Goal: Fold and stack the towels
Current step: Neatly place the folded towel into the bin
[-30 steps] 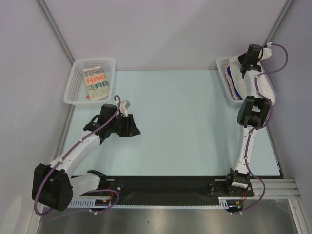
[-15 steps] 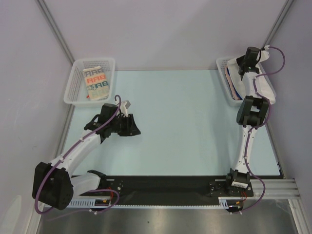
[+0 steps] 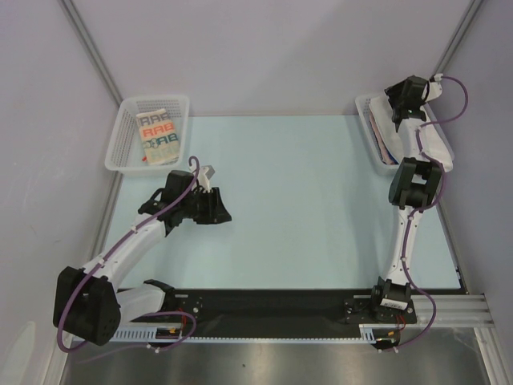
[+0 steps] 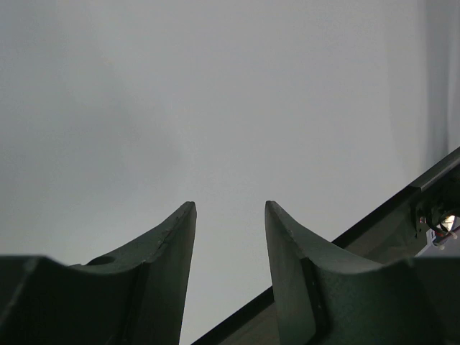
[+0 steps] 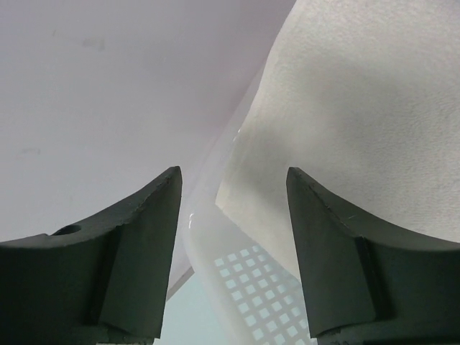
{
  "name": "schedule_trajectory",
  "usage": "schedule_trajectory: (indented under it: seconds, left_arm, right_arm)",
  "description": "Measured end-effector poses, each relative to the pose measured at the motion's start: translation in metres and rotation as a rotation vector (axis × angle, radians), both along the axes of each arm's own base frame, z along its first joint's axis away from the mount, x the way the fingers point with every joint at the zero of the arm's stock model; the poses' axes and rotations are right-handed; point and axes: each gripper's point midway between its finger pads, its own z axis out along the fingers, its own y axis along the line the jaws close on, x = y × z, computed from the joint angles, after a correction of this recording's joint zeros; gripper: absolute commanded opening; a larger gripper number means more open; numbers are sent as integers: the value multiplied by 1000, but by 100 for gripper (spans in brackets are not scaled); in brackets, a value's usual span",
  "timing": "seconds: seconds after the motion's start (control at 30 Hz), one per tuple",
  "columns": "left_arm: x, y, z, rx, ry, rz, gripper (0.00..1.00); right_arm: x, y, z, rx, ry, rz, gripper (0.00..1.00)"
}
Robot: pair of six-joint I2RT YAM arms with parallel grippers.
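Note:
A folded cream towel with "RABBIT" lettering [image 3: 156, 135] lies in the left mesh basket [image 3: 120, 152]. In the right mesh basket [image 3: 370, 143] sits a stack of towels [image 3: 385, 141] with blue and pinkish edges showing. A plain white towel [image 5: 359, 108] lies on top of that stack. My right gripper [image 3: 393, 98] [image 5: 233, 170] hovers over this basket's far-left corner, open, with nothing between its fingers. My left gripper [image 3: 221, 212] [image 4: 230, 203] hangs low over the pale table at the left, open and holding nothing.
The right basket's rim [image 5: 241, 287] runs just below my right fingers. Grey walls close in the back and both sides. A black rail [image 3: 272, 303] with the arm bases lines the near edge, and it also shows in the left wrist view [image 4: 374, 215].
My right gripper has opened over the right basket and let go of the white towel, and its wrist has swung a little to the left. The left arm has stayed still.

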Motion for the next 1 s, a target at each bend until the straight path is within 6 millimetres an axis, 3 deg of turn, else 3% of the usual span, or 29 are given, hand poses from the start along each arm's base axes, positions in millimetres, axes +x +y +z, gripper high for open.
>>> schedule_trajectory:
  seconds: [0.17,0.33,0.4,0.47,0.57,0.63,0.7,0.73,0.77,0.8,0.9,1.0]
  left_arm:
    - [2,3,-1,11,-5,13,49]
    - [11,16,10,24,-58,73,51]
    - [18,28,21,39,-111,130,51]
    - [29,40,38,55,-169,198,52]
    - [54,55,75,73,-248,315,55]
    - [76,68,104,78,-302,415,58]
    - [106,92,132,83,-339,559,60]
    - [122,107,142,87,-355,636,59]
    - [138,125,149,96,-360,719,59]
    - [153,140,152,104,-361,787,59]
    - [198,188,138,139,-302,977,58]
    - [248,225,100,199,-213,1101,59]
  right_arm:
    - [-11,11,15,50,13,46,65]
    - [-63,49,63,125,52,162,66]
    - [-88,71,85,134,63,221,67]
    - [-115,107,110,110,65,300,67]
    - [-160,189,128,48,73,467,69]
    - [-199,251,118,21,112,604,69]
    - [-241,305,93,8,163,745,69]
    - [-259,321,77,7,201,793,69]
    - [-282,333,50,1,261,836,69]
    - [-295,345,37,-5,293,870,69]
    - [-333,367,-11,-57,418,947,69]
    - [-361,387,-32,-95,467,1025,69]
